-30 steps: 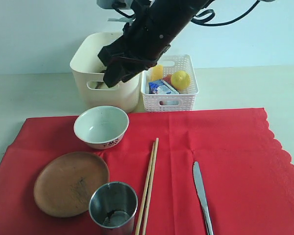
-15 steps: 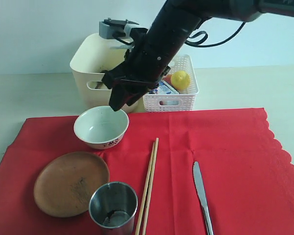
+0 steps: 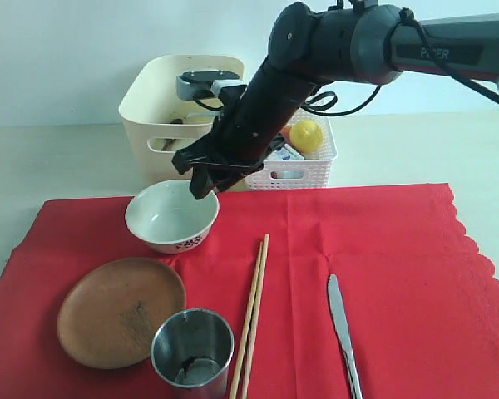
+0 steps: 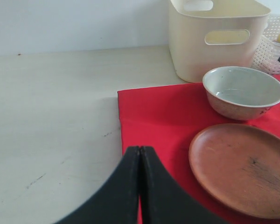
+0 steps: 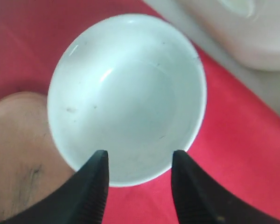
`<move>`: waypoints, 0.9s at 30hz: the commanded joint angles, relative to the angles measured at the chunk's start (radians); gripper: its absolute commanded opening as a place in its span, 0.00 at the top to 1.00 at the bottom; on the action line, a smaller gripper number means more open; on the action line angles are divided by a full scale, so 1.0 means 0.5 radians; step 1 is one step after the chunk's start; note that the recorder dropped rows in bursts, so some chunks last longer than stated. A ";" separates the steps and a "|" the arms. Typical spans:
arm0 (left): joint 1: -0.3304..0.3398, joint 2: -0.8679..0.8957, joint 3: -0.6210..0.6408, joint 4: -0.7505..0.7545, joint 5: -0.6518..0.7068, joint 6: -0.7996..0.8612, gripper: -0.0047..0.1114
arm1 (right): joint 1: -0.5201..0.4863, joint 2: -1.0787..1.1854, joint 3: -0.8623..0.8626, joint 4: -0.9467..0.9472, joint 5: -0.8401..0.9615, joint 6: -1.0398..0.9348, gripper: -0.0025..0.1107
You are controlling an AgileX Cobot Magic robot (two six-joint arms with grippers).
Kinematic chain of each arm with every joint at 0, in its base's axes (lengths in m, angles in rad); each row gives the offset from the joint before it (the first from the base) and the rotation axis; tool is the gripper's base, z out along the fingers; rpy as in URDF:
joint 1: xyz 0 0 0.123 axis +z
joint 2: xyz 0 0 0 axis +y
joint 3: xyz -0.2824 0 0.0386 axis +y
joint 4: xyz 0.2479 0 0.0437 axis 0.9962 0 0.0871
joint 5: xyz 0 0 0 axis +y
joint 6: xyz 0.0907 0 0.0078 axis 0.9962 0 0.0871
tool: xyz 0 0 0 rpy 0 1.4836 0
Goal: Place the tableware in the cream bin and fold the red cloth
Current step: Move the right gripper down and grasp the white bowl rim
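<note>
The pale bowl [image 3: 172, 214] stands on the red cloth [image 3: 399, 266] in front of the cream bin [image 3: 150, 100]. My right gripper [image 3: 201, 179] hangs open just above the bowl's far rim, and in the right wrist view its fingers [image 5: 95, 186] frame the bowl [image 5: 126, 93] with nothing between them. Nearer the front lie the brown plate [image 3: 121, 312], steel cup [image 3: 192, 347], chopsticks [image 3: 251, 312] and knife [image 3: 343, 328]. My left gripper [image 4: 140, 148] is shut and empty over the cloth's corner [image 4: 154, 116], short of the plate [image 4: 242, 165]; the exterior view does not show it.
A white lattice basket [image 3: 287, 170] beside the bin holds a lemon [image 3: 306, 135] and a carton [image 3: 276, 150]. Bare pale tabletop [image 4: 51, 116] surrounds the cloth. The cloth's scalloped edge [image 3: 482, 258] runs along the right.
My right arm has come down from above the cream bin toward the bowl, and its open gripper now hovers at the bowl's far rim. Nothing on the cloth has moved.
</note>
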 commanded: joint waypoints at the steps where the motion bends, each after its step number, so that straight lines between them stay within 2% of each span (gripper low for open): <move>1: 0.005 -0.012 0.004 -0.011 -0.021 -0.008 0.96 | 0.004 0.008 -0.013 -0.153 -0.222 0.212 0.60; 7: 0.005 -0.012 0.004 -0.011 -0.021 -0.008 0.96 | 0.004 0.078 -0.013 -0.225 -0.305 0.318 0.60; 20: 0.005 -0.012 0.004 -0.011 -0.021 -0.008 0.96 | 0.004 0.287 -0.013 0.030 -0.356 0.257 0.62; 22: 0.005 -0.012 0.004 -0.011 -0.021 -0.008 0.96 | 0.004 0.298 -0.013 0.030 -0.338 0.213 0.67; 27: 0.005 -0.012 0.004 -0.011 -0.021 -0.008 0.96 | 0.004 0.292 -0.013 0.030 -0.322 0.205 0.98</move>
